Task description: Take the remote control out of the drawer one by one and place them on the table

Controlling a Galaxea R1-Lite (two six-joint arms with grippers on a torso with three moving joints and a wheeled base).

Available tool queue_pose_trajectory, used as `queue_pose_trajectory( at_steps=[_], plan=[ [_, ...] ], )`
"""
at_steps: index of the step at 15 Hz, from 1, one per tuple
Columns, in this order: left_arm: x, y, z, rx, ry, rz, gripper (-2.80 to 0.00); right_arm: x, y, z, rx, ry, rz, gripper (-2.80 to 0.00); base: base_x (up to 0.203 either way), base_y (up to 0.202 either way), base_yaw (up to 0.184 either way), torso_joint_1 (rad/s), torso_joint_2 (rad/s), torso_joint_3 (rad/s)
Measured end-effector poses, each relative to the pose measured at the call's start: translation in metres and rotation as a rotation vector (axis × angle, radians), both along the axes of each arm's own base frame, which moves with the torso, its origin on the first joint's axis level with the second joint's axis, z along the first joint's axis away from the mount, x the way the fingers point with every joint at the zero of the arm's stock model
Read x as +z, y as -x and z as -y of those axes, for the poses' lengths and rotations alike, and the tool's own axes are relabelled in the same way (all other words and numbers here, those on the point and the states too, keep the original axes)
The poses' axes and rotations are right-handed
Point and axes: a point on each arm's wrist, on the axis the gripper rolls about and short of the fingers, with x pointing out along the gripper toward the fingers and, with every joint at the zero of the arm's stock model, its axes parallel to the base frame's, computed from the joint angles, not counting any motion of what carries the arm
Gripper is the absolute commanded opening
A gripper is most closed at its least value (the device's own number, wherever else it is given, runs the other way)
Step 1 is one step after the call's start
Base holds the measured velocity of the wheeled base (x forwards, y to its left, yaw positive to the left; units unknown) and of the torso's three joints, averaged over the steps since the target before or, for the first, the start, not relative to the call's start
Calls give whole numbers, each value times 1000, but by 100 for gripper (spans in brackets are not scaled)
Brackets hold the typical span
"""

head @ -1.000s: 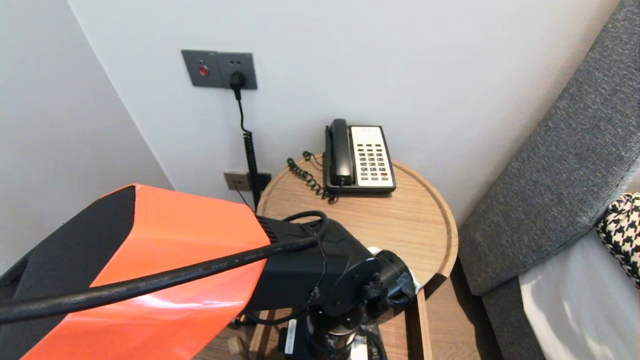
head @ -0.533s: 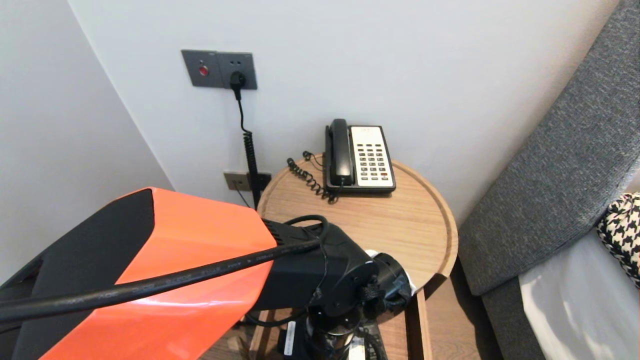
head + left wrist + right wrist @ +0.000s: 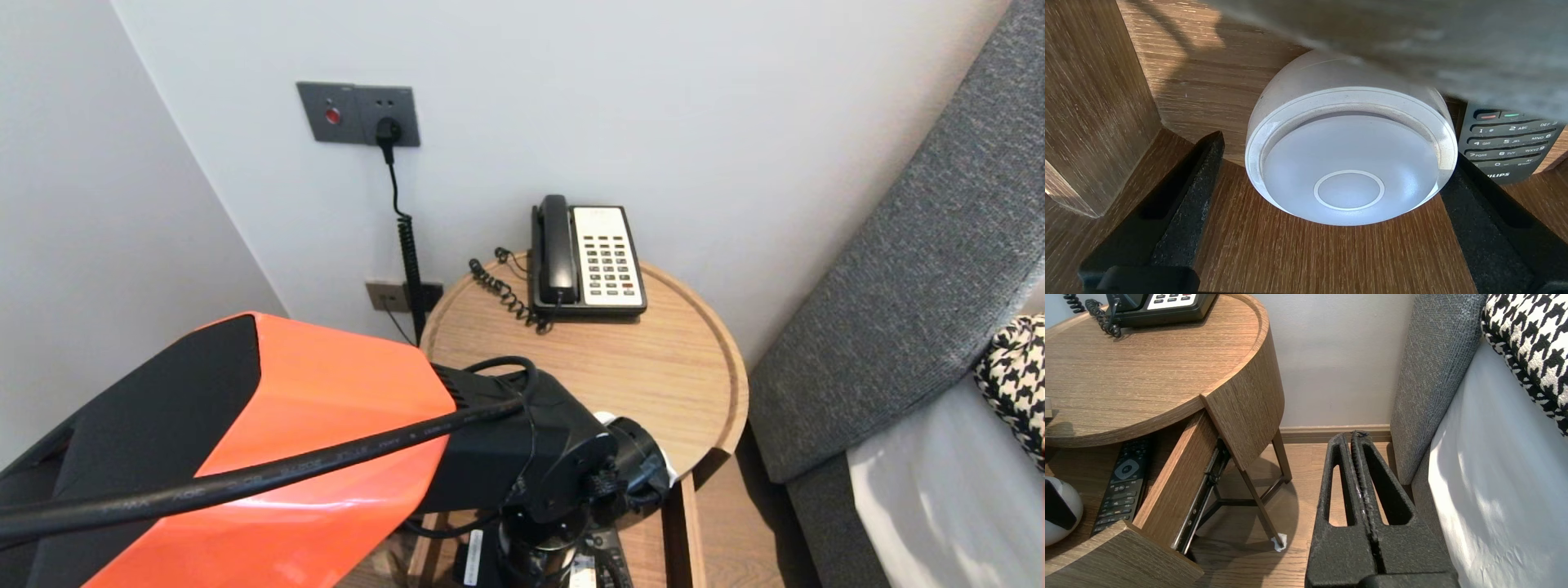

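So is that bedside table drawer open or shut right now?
Open. The drawer is pulled out from under the tabletop, its slide rail exposed, with a remote and a white dome lying inside.

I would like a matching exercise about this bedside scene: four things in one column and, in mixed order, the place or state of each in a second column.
Things
1. telephone
2. remote control
3. white round device
4. right hand

Places or states
A. shut, beside the bed
B. in the drawer, inside the open left hand
C. on the table top, near the wall
D. lying flat in the drawer, keys up

Right pairs: 1-C, 2-D, 3-B, 4-A.
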Motion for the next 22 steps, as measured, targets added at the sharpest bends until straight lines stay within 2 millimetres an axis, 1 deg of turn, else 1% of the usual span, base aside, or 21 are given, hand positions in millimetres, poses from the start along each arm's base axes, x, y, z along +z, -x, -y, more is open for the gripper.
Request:
queue_pose_trajectory(
  at_steps=[5,9,16,22],
  plan=[
    [1,0,0,2,1,1,-280,0,0,0,0,0,0,-280,0,0,0,0,0,0],
    [6,2,-3,1,5,3,-280,0,0,0,0,0,0,-280,0,0,0,0,0,0],
    [25,6,-12,-7,37,29,-280,0,0,0,-1,0,0,-280,0,0,0,0,0,0],
    [49,13,-24,-17,68,55,-280,0,0,0,0,0,0,-280,0,0,0,0,0,0]
  ],
)
